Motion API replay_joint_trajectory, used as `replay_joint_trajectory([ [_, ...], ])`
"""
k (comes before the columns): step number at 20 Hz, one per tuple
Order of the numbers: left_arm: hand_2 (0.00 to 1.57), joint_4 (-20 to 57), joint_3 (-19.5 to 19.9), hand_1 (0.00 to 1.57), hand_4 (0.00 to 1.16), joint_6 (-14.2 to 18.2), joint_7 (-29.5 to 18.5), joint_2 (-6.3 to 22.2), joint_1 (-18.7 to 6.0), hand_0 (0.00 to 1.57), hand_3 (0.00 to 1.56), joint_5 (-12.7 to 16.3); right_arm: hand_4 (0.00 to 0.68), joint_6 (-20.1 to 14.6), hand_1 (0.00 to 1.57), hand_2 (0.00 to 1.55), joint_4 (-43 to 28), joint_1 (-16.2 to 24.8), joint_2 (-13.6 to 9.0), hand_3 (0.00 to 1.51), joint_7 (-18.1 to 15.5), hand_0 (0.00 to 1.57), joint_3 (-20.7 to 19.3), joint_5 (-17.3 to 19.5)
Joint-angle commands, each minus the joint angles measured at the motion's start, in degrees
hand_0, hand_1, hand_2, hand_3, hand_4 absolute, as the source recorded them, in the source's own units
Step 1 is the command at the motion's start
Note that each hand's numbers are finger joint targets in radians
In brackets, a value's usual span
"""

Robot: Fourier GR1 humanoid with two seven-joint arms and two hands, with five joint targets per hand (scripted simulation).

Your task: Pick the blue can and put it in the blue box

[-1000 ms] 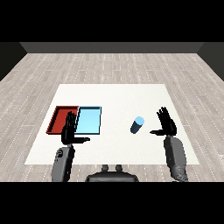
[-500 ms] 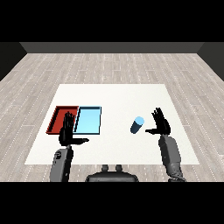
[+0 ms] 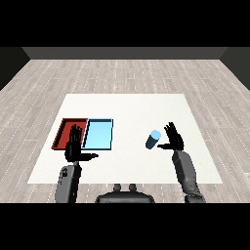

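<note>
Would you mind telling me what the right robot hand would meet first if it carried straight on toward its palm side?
Most likely the blue can: the right robot hand is open, palm toward it, with a small gap between them. Depth is hard to judge from this single view.

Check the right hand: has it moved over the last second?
Yes. The right hand has shifted left, toward the blue can, which hasn't moved. Fingers are open, just short of the can.

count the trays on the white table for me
2. The shallow red tray lies at the table's left, partly behind the left hand. The light blue tray lies right beside it, on the side nearer the blue can. None seems hidden.
</note>
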Motion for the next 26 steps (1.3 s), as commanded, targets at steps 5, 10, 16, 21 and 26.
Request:
replay_joint_trajectory([
  [5, 0.0, 6.56, 2.85, 0.0, 0.0, -2.23, -3.98, 1.84, -2.38, 0.0, 0.0, 0.98, 0.0, 0.22, 0.0, 0.0, 4.8, -2.37, 0.54, 0.0, -1.17, 0.0, 1.04, 0.68],
  [10, 0.0, 3.07, 1.51, 0.0, 0.0, 0.75, -1.57, 0.73, -2.5, 0.0, 0.0, -0.54, 0.0, -1.5, 0.0, 0.0, 6.28, -4.76, 2.11, 0.0, -1.86, 0.0, 0.61, -0.2],
  [16, 0.0, 5.21, 0.49, 0.0, 0.0, -1.25, -3.8, 0.3, -0.88, 0.0, 0.0, -0.54, 0.0, -0.54, 0.0, 0.0, 1.66, 0.91, 3.01, 0.0, -1.76, 0.0, 3.54, 0.9],
  [21, 0.0, -3.57, -0.25, 0.0, 0.0, 0.26, -0.09, 0.65, 2.67, 0.0, 0.0, -1.17, 0.0, 0.49, 0.0, 0.0, 2.95, -0.28, 2.29, 0.0, -1.85, 0.0, 2.47, -0.48],
  [26, 0.0, -0.73, 0.2, 0.0, 0.0, 0.31, -1.48, -0.23, 2.07, 0.0, 0.0, -0.75, 0.0, -2.35, 0.0, 0.0, 15.14, -10.09, 4.4, 0.0, -5.33, 0.0, 3.25, 2.97],
])
